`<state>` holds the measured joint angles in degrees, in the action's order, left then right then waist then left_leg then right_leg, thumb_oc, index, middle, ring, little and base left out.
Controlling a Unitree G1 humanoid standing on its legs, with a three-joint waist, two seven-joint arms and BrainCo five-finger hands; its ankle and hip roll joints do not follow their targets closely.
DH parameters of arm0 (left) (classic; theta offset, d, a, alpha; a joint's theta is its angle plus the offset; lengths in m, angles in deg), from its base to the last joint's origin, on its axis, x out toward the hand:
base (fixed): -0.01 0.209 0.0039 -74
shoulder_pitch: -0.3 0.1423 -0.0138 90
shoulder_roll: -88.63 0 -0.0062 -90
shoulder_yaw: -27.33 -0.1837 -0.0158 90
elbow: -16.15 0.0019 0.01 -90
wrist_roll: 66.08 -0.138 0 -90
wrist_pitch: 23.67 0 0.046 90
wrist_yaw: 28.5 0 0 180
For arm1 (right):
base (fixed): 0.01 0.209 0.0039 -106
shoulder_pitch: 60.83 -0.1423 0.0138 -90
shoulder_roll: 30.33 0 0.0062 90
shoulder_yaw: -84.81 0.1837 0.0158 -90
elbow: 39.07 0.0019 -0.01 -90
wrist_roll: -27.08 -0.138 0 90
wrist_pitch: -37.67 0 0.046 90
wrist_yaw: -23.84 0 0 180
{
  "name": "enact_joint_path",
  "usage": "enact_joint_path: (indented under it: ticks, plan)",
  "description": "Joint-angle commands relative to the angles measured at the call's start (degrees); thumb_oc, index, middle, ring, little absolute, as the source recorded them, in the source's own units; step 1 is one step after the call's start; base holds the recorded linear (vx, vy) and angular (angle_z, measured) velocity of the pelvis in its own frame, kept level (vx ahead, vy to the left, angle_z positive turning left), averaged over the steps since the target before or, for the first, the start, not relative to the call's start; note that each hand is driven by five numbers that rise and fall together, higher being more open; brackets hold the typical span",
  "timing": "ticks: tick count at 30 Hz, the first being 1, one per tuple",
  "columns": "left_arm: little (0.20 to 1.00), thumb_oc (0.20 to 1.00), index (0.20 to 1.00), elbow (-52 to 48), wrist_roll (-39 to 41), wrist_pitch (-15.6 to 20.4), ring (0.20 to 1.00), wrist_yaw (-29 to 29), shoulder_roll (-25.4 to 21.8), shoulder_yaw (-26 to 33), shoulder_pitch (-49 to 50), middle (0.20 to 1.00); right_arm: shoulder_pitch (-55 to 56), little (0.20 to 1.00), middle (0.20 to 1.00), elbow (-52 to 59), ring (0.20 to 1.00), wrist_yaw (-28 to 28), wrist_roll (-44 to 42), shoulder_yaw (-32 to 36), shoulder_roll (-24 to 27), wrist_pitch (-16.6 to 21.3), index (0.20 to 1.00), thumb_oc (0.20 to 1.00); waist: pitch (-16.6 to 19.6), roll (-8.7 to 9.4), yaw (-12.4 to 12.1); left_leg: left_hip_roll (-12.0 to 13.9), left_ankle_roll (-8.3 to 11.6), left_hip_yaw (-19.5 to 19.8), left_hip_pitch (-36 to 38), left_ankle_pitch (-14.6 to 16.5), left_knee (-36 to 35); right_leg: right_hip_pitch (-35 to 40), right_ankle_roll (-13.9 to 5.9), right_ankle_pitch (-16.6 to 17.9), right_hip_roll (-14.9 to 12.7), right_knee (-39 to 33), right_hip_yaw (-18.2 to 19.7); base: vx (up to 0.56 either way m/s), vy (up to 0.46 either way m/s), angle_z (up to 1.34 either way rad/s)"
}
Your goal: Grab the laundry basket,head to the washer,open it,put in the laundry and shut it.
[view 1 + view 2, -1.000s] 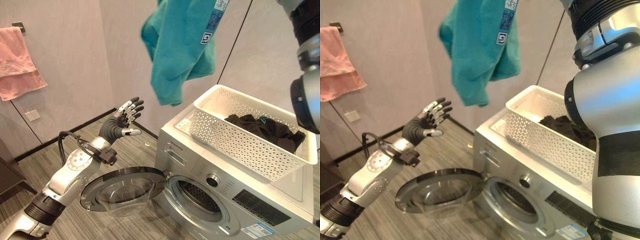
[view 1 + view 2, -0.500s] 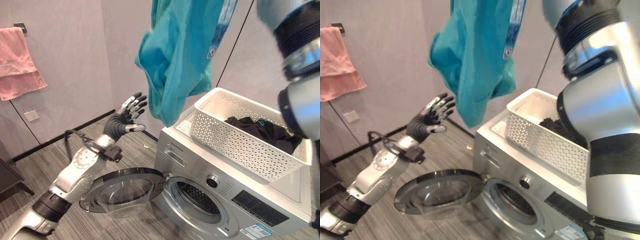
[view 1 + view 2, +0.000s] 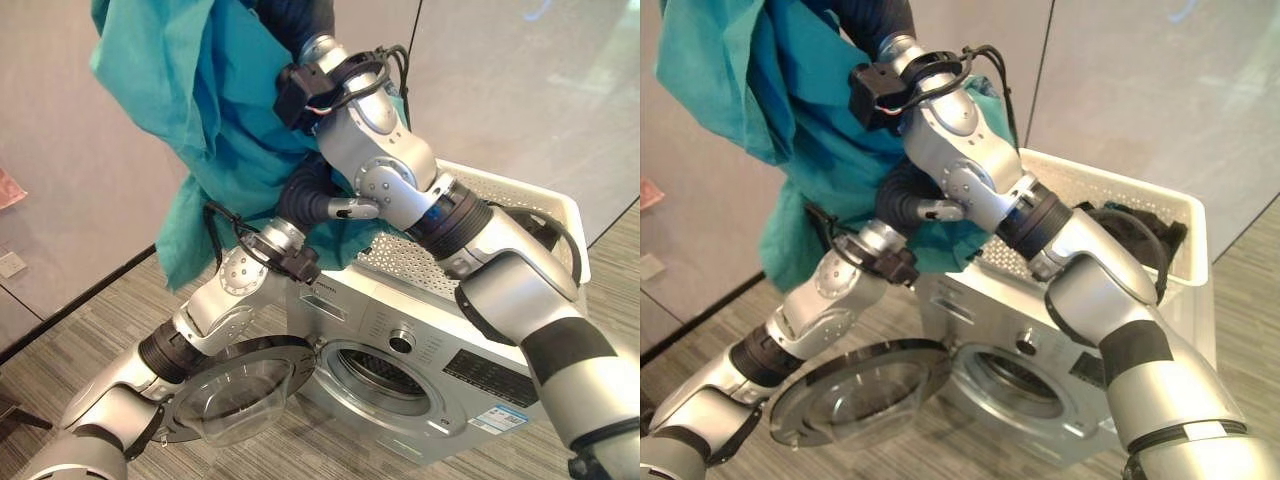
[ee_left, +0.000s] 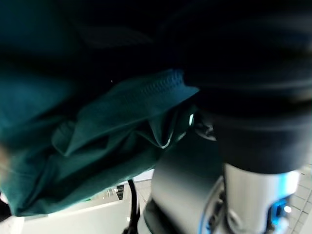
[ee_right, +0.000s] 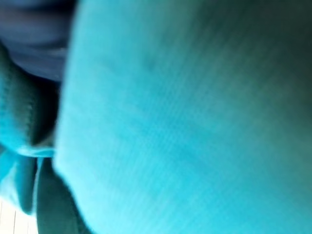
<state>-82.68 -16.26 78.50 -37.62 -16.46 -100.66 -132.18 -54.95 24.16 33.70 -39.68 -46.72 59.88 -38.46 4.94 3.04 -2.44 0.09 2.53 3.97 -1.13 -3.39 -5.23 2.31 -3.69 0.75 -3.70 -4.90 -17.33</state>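
Right hand [image 3: 290, 20] is raised high at 11 o'clock from the washer [image 3: 420, 330], its dark ribbed cover buried in the teal garment [image 3: 190, 90], which hangs down from it in loose folds. This hand is clamped on the cloth; the right wrist view shows the teal cloth pressed close against the camera.

The left hand [image 3: 308, 198] reaches up from 7 o'clock and sits just under the right forearm, against the lower part of the garment. Its dark cover and thumb show, but the rest is lost behind the right arm and the cloth, so I cannot tell if it is spread or pinching. In the left wrist view a hemmed edge of the teal cloth lies directly ahead, with the silver right arm beside it.

The garment is in the air, well above the machine and to the 10 o'clock side of it, not in the drum. The white perforated laundry basket [image 3: 560, 215] rests on top of the washer, at 1 o'clock from the drum opening [image 3: 375, 365], and dark laundry [image 3: 1173, 237] lies inside it. The round washer door [image 3: 235, 390] is swung fully open and lies at 8 o'clock from the opening. Striped grey floor [image 3: 100, 320] runs beneath.
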Motion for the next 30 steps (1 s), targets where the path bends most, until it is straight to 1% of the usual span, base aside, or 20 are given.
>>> enact_joint_path:
  ticks: [1, 4, 7, 11, 13, 14, 17, 18, 21, 23, 25, 26, 30]
  plan:
    - [1.0, 1.0, 1.0, 1.9, 1.7, 3.8, 1.0, -1.2, 1.2, 2.0, -6.2, 1.0, -6.9, 0.2, 0.2, -4.4, 0.2, 0.3, -2.2, 0.1, 0.1, 2.9, 0.2, 0.2, 1.2, 2.52, -0.8, -0.2, 1.7, -2.3, -0.1, -0.3, 0.2, 2.1, -2.04, 1.8, -1.1, 0.0, 2.4, 0.0, -0.002, -0.04]
    - [1.0, 1.0, 1.0, 1.6, 1.7, 3.5, 1.0, -0.7, 0.8, 2.3, -4.9, 1.0, -7.8, 0.2, 0.2, -5.0, 0.2, 0.1, -2.5, 0.7, 0.8, 3.3, 0.2, 0.2, 1.2, 2.66, -0.8, -0.2, 1.74, -2.6, 0.0, -0.3, 0.2, 1.9, -2.0, 1.8, -1.0, 0.0, 2.8, 0.0, -0.005, -0.03]
    - [1.0, 1.0, 1.0, 0.2, 2.0, 2.9, 1.0, 0.4, -0.5, 2.6, -1.7, 1.0, -10.1, 0.2, 0.2, -6.0, 0.2, 0.5, -1.5, 0.7, 2.4, 3.7, 0.2, 0.2, 1.2, 2.85, -0.7, -0.1, 1.69, -2.8, 0.0, -0.2, 0.2, 1.8, -1.97, 1.9, -0.9, -0.1, 3.2, 0.0, 0.0, 0.0]
    - [1.0, 1.0, 1.0, -2.6, 1.8, 2.1, 1.0, 2.2, -2.7, 3.4, 2.8, 1.0, -13.9, 0.2, 0.2, -10.6, 0.2, 1.6, -0.3, 1.3, 4.9, 4.1, 0.2, 0.2, 1.3, 3.08, -0.8, 0.0, 1.63, -2.9, 0.0, 0.0, 0.2, 1.7, -2.04, 1.9, -0.9, -0.1, 3.3, 0.01, -0.003, -0.03]
    - [1.0, 1.0, 1.0, -5.7, 0.9, 1.8, 1.0, 3.2, -4.8, 5.6, 6.2, 1.0, -17.1, 0.2, 0.2, -16.2, 0.2, 1.9, -0.5, 2.0, 5.9, 4.3, 0.2, 0.2, 1.5, 3.34, -1.0, 0.1, 1.61, -3.0, 0.0, 0.1, 0.2, 1.6, -2.05, 2.0, -0.9, -0.1, 3.5, 0.01, -0.004, -0.02]
    - [1.0, 1.0, 1.0, -8.2, 0.6, 1.7, 1.0, 4.5, -6.7, 7.9, 10.3, 1.0, -20.8, 0.2, 0.2, -21.5, 0.2, 2.2, -0.4, 2.2, 7.8, 4.4, 0.2, 0.2, 1.6, 3.66, -1.3, 0.1, 1.62, -2.9, 0.0, 0.2, 0.2, 1.5, -2.13, 1.9, -0.7, -0.1, 3.5, 0.01, -0.006, -0.04]
    - [1.0, 1.0, 1.0, -9.3, 0.3, 1.5, 1.0, 5.0, -7.8, 9.2, 12.4, 1.0, -22.4, 0.2, 0.2, -23.5, 0.2, 1.9, -0.6, 2.1, 8.5, 4.5, 0.2, 0.2, 1.7, 3.74, -1.3, 0.2, 1.62, -3.0, -0.1, 0.2, 0.2, 1.3, -2.16, 1.9, -0.6, -0.1, 3.6, 0.0, -0.001, -0.01]
    - [1.0, 1.0, 1.0, -11.5, -0.3, 1.4, 1.0, 5.8, -9.4, 11.3, 15.8, 1.0, -24.1, 0.2, 0.2, -25.4, 0.2, 1.8, -1.0, 1.9, 9.8, 4.8, 0.2, 0.2, 1.7, 3.9, -1.6, 0.2, 1.6, -2.9, -0.3, 0.2, 0.2, 1.2, -2.18, 1.8, -0.5, -0.1, 3.6, 0.0, 0.0, 0.0]
    - [1.0, 1.0, 1.0, -14.2, -0.8, 1.4, 1.0, 7.3, -12.2, 15.0, 21.3, 1.0, -25.6, 0.2, 0.2, -27.6, 0.2, 1.4, -1.3, 1.4, 11.7, 5.0, 0.2, 0.2, 1.6, 4.1, -2.2, 0.3, 1.55, -2.6, -0.5, 0.3, 0.2, 1.0, -2.22, 1.8, -0.5, -0.1, 3.5, 0.0, -0.006, -0.03]
    - [1.0, 1.0, 1.0, -14.8, -1.2, 1.3, 1.0, 7.5, -13.3, 17.5, 24.9, 1.0, -25.9, 0.2, 0.2, -27.7, 0.2, 0.9, -1.3, 1.1, 12.7, 5.0, 0.2, 0.2, 1.5, 4.16, -2.3, 0.3, 1.48, -2.6, -0.6, 0.3, 0.2, 1.0, -2.25, 1.7, -0.4, -0.1, 3.5, 0.0, -0.01, 0.04]
    - [1.0, 1.0, 1.0, -14.8, -1.1, 1.2, 1.0, 7.7, -13.6, 18.8, 27.1, 1.0, -25.7, 0.2, 0.2, -27.2, 0.2, 0.8, -1.3, 1.0, 13.0, 5.1, 0.2, 0.2, 1.5, 4.15, -2.3, 0.4, 1.45, -2.6, -0.6, 0.3, 0.2, 1.0, -2.25, 1.8, -0.4, -0.1, 3.6, 0.0, -0.004, 0.02]
    - [1.0, 1.0, 1.0, -13.1, -0.2, 0.5, 1.0, 7.7, -13.3, 20.0, 30.1, 1.0, -24.6, 0.2, 0.2, -25.2, 0.2, 0.2, -2.0, 1.1, 13.1, 5.5, 0.2, 0.2, 1.3, 4.1, -2.0, 0.5, 1.41, -2.8, -0.5, 0.2, 0.2, 0.9, -2.14, 1.8, -0.3, -0.1, 3.9, 0.0, 0.0, 0.0]
    - [1.0, 1.0, 1.0, -9.7, -1.0, 0.2, 1.0, 6.6, -12.3, 20.4, 31.0, 1.0, -22.8, 0.2, 0.2, -20.5, 0.2, -0.2, -2.8, 1.3, 12.5, 6.1, 0.2, 0.2, 1.1, 4.16, -1.7, 0.7, 1.4, -3.0, -0.5, 0.2, 0.2, 0.8, -2.04, 1.9, -0.1, -0.1, 4.1, 0.0, 0.0, 0.0]
